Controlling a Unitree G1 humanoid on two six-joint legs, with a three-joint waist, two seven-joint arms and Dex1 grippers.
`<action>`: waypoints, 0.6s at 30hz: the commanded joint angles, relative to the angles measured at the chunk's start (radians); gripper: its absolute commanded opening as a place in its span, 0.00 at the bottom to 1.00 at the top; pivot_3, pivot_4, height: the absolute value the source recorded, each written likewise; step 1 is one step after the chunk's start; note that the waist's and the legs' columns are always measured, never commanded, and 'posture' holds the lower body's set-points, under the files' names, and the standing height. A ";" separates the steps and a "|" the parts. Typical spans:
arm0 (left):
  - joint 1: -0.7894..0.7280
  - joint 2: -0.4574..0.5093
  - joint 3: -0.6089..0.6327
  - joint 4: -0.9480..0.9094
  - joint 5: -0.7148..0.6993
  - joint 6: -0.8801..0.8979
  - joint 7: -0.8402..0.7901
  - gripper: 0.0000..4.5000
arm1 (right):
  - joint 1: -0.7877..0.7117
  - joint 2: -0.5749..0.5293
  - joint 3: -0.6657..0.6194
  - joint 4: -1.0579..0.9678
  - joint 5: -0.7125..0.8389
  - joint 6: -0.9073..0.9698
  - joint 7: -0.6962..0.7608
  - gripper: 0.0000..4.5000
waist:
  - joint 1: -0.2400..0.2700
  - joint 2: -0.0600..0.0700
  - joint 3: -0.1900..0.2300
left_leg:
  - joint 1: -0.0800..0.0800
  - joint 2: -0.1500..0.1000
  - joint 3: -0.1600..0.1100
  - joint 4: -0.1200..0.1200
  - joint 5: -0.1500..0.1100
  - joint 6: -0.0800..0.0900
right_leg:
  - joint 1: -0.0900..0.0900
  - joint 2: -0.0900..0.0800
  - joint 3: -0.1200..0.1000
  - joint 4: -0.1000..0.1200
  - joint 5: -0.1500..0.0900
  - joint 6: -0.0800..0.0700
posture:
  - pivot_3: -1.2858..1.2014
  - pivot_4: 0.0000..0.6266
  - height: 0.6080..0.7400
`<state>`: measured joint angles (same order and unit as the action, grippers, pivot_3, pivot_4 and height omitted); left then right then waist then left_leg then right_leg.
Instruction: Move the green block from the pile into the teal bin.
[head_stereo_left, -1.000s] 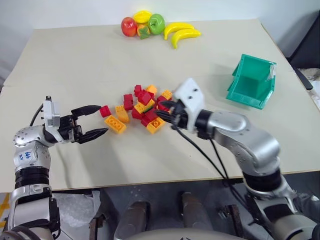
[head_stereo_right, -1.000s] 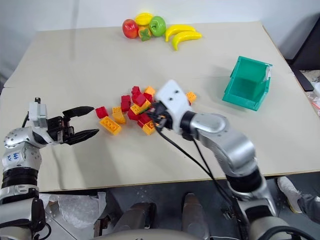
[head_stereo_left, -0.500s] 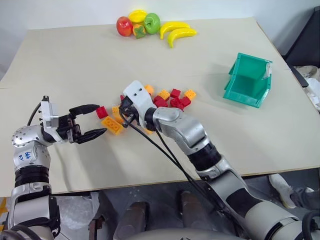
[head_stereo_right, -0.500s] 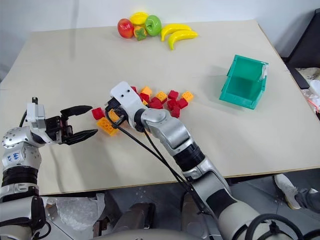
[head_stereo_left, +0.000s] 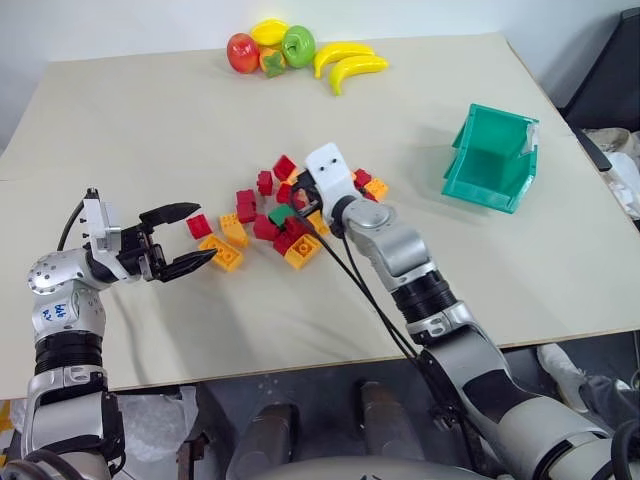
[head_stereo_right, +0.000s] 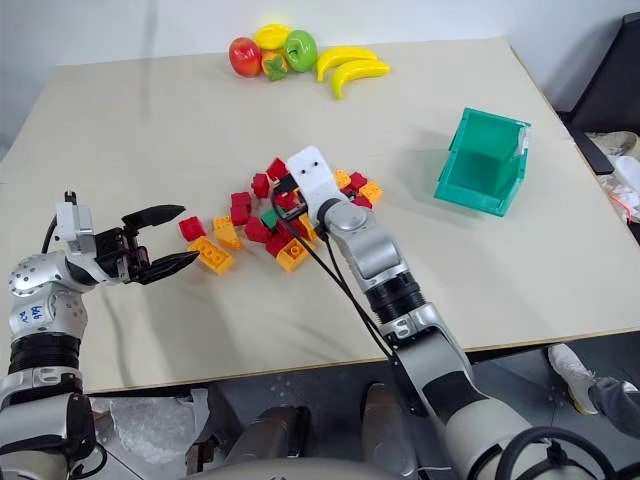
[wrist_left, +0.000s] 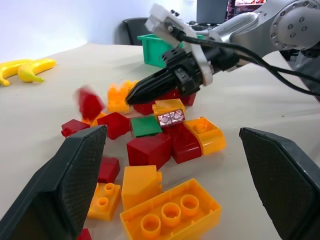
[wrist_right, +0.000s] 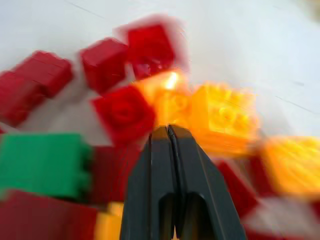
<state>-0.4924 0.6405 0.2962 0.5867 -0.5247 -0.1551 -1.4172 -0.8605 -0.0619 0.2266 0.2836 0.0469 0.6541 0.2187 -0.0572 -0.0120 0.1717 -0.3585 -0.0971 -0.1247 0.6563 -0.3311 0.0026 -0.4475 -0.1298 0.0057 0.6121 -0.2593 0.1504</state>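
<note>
the right pincer is clenched with nothing between its fingers, its tips down in the pile of red and orange bricks. the green block lies in that pile, just beside those tips. the left pincer hangs released beside the pile. the teal bin stands well apart on the tabletop.

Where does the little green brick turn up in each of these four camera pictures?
Left eye: green block mid-pile, beside the right gripper.
Right eye: same spot.
Left wrist: centre, below the gripper's shut jaws.
Right wrist: at the edge, beside the fingers.
Shared landmark: the orange brick next to it.
</note>
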 joint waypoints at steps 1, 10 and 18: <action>-0.009 -0.003 0.009 -0.024 -0.004 -0.014 0.009 1.00 | 0.041 -0.079 -0.023 -0.222 0.024 0.074 0.083 0.01 | 0.002 0.000 0.000 | 0.000 0.000 0.000 0.000 0.000 0.000 | 0.000 0.000 0.000 0.000 0.000 0.000 | 0.52 0.24 1.00; -0.046 -0.010 -0.004 0.010 0.002 -0.010 -0.006 1.00 | 0.194 -0.375 -0.252 -0.577 0.305 0.216 0.388 0.09 | 0.020 0.001 0.000 | -0.002 0.000 0.001 0.002 -0.001 0.001 | 0.000 0.000 0.000 -0.001 0.000 0.000 | 0.52 0.24 1.00; -0.066 -0.014 -0.011 0.043 0.007 -0.011 -0.033 1.00 | 0.450 -0.822 -0.464 -0.738 0.484 0.311 0.680 0.63 | 0.051 0.003 0.002 | -0.006 0.001 0.002 0.005 -0.003 0.003 | 0.000 0.000 -0.002 -0.005 0.000 0.001 | 0.52 0.24 1.00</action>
<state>-0.5479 0.6202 0.2744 0.6324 -0.5144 -0.1550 -1.4384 -0.4120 -0.8469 -0.1685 -0.4065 0.5000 0.9630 0.8585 -0.0063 -0.0091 0.1736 -0.3652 -0.0964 -0.1224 0.6626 -0.3347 0.0061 -0.4477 -0.1301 0.0036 0.6066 -0.2585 0.1519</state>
